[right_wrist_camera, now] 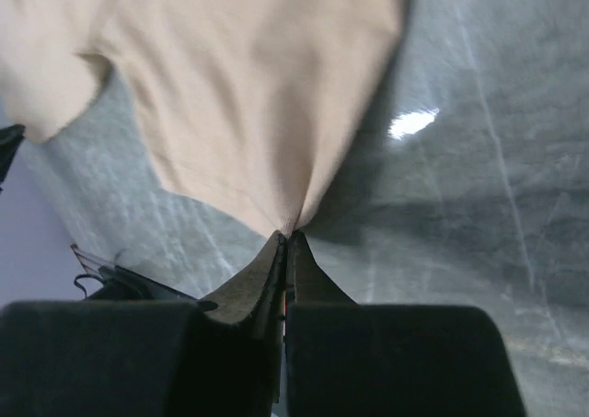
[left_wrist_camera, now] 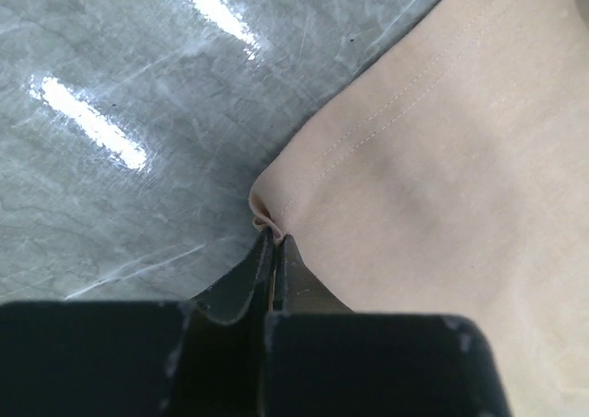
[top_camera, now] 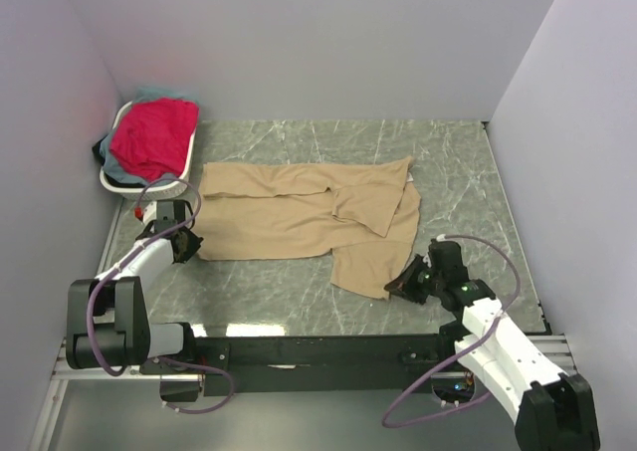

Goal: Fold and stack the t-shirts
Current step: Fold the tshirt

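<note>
Two-point pinch on the tan t-shirt (top_camera: 299, 217).
Top view: the shirt lies spread on the tabletop (top_camera: 299, 297); the left fingers (top_camera: 189, 244) meet its near-left corner and the right fingers (top_camera: 396, 288) its near-right corner. Left wrist view: the fingers (left_wrist_camera: 247, 286) are closed tight on a small pucker of hem, with cloth extending ahead and rightward. Right wrist view: the fingers (right_wrist_camera: 259, 274) are closed on a corner, with cloth fanning away ahead.
</note>
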